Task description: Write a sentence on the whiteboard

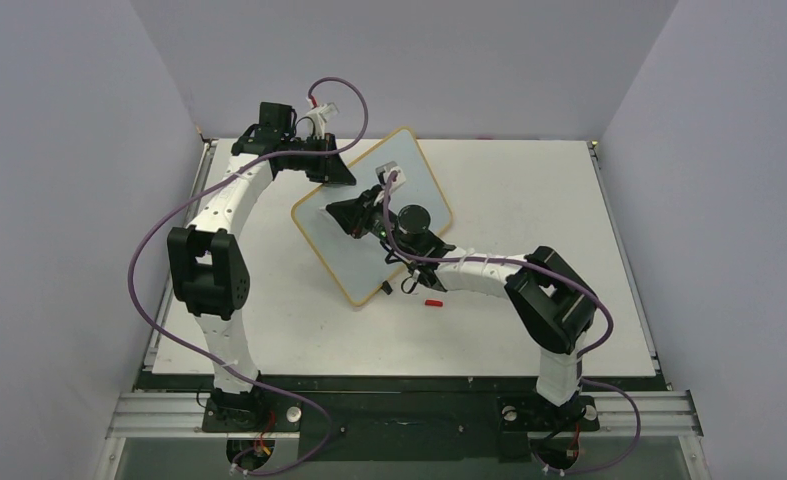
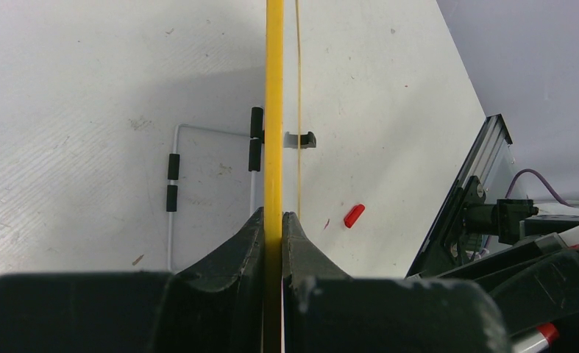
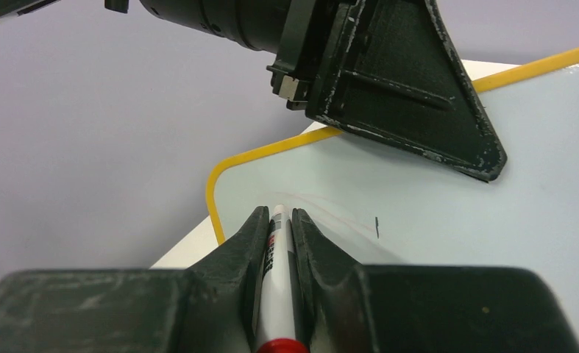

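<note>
The whiteboard (image 1: 331, 255), white with a thin yellow frame, stands tilted on the table. My left gripper (image 1: 333, 172) is shut on its upper edge; in the left wrist view my left gripper (image 2: 274, 218) pinches the yellow frame (image 2: 274, 88). My right gripper (image 1: 355, 216) is over the board's face, shut on a white marker (image 3: 277, 250) with a red end. The marker points at the board (image 3: 455, 235) near a rounded corner. No red sentence shows on the board, only a tiny dark mark (image 3: 377, 228).
A red marker cap (image 1: 432, 302) lies on the table beside the board's lower edge, also in the left wrist view (image 2: 353, 215). The board's wire stand (image 2: 174, 176) and a black clip (image 2: 308, 138) show behind it. The left gripper's finger (image 3: 411, 88) stands close above the right gripper.
</note>
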`<act>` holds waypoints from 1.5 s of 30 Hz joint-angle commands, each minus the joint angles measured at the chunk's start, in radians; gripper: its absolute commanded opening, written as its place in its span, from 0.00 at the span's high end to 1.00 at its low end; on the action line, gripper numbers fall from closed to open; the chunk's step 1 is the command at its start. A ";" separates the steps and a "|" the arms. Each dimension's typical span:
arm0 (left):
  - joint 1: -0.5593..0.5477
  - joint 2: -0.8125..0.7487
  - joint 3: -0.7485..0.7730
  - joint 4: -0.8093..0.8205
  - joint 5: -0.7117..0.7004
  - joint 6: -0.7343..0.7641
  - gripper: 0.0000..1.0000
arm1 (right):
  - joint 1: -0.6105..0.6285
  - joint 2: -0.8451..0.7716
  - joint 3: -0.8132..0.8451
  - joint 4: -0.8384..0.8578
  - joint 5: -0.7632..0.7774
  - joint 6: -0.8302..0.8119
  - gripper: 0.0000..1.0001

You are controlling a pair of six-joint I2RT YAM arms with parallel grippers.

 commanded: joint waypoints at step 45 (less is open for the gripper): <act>-0.004 -0.076 -0.028 0.119 -0.011 0.050 1.00 | -0.079 0.021 0.051 -0.053 0.009 0.007 1.00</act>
